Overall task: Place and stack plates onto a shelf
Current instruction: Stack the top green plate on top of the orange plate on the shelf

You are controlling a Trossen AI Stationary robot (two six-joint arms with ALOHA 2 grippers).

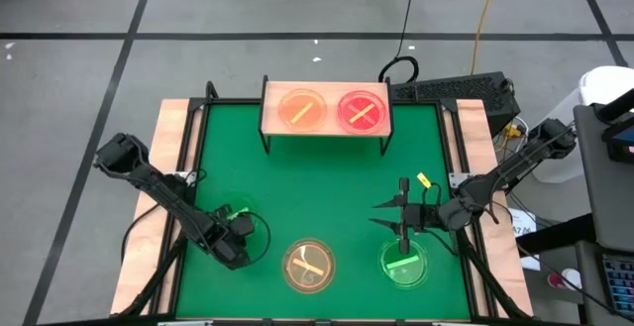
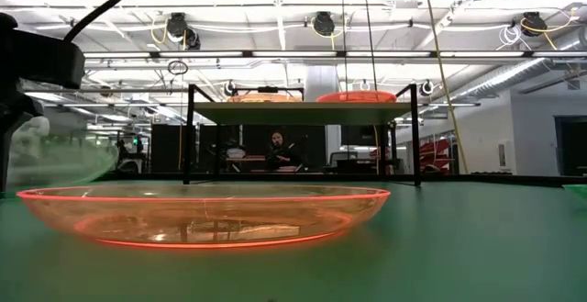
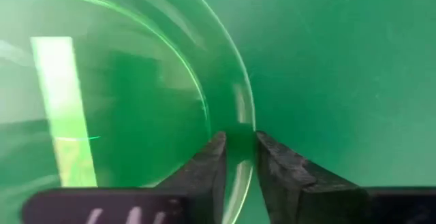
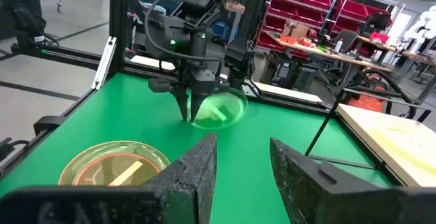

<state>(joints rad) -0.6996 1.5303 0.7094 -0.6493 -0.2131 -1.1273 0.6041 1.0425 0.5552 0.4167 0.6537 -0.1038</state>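
Note:
My left gripper (image 1: 238, 225) is at the mat's near left, shut on a translucent green plate (image 1: 236, 212) with a bright green stripe (image 3: 61, 108). My right gripper (image 1: 388, 215) is open above the mat's near right, pointing toward the left arm and touching nothing. A second green plate (image 1: 404, 264) lies flat on the mat just nearer than it. An amber plate (image 1: 309, 265) lies flat between the arms at the near edge. The wooden shelf (image 1: 325, 133) stands at the far edge, carrying an amber plate (image 1: 300, 108) and a pink plate (image 1: 363, 111). My left gripper pinches the green plate's rim (image 3: 240, 132) between its two fingers (image 3: 208, 169), one on the inside of the dish and one outside. The fingers come from above, pointing down (image 4: 194, 112). The plate (image 4: 219, 108) sits tilted in the hold. Whether its far rim touches the mat I cannot tell.
The green mat (image 1: 317, 182) lies bare between the shelf and the near plates. Black frame posts stand at the table's far corners (image 1: 210, 93). A bulky black object and cables (image 1: 451, 90) lie behind the shelf on the right. A person sits far beyond the table (image 2: 275, 148).

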